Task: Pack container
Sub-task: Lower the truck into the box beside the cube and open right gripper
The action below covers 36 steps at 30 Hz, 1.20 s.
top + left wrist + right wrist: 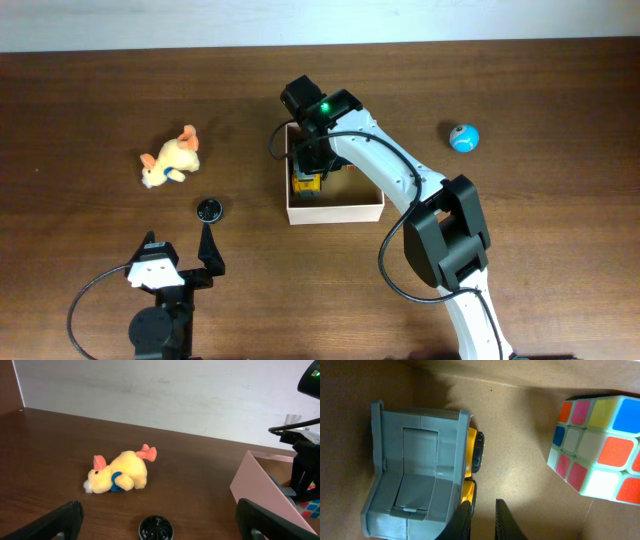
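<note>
Inside the box [335,212], your right fingers [507,522] sit pinched together beside a truck [415,480] half hidden overhead; left fingers [62,520] gape wide

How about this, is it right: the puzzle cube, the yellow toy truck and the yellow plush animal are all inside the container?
Not quite. The puzzle cube and the yellow toy truck are inside the container, but the yellow plush animal lies outside it on the table, as the overhead view shows.
</note>
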{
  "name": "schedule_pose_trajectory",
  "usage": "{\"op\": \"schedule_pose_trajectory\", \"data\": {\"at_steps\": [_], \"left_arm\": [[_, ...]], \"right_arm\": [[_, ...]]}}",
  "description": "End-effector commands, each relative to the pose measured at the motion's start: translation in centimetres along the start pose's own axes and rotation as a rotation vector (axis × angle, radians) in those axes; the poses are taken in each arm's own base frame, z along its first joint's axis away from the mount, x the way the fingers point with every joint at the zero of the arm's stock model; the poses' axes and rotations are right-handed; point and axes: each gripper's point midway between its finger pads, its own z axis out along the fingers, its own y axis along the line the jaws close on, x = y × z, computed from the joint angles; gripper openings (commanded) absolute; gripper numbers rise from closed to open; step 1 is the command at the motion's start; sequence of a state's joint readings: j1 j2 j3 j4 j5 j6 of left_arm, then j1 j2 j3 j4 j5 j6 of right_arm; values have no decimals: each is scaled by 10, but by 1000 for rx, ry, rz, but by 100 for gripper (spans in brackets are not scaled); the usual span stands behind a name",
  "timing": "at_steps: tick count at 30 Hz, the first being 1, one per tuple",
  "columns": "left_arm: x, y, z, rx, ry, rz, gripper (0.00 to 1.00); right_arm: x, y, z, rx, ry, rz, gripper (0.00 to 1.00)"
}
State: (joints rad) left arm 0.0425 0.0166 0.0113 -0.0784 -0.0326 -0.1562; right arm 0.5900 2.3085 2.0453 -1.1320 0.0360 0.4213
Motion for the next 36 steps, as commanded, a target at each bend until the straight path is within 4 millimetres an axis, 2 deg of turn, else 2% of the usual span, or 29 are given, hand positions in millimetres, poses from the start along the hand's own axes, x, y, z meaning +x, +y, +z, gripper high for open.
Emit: {"op": "schedule_pose_trajectory", "data": {"at_steps": [1,3,4,9,13,18,24,36], "left_arm": [[2,0,0,4,9,16,99],[2,0,0,4,9,16,99],[2,0,0,4,9,16,99],[2,0,0,4,9,16,99],[2,0,0,4,9,16,99],[2,0,0,4,9,16,99],[2,0,0,4,9,16,99],[2,0,0,4,9,16,99]], "right_arm": [[2,3,-4,-9,-1,-10,13],[3,1,-4,1,2,-19,13],[3,-2,-4,15,5,-21,16],[7,-23,-5,65,33,-20,17],[6,-26,-11,63,30,-36,18],[11,-19,-21,34,38,-55,20],[27,-8,-22,11,94,-80,20],[39,12,-23,-9,111,-128,21]]}}
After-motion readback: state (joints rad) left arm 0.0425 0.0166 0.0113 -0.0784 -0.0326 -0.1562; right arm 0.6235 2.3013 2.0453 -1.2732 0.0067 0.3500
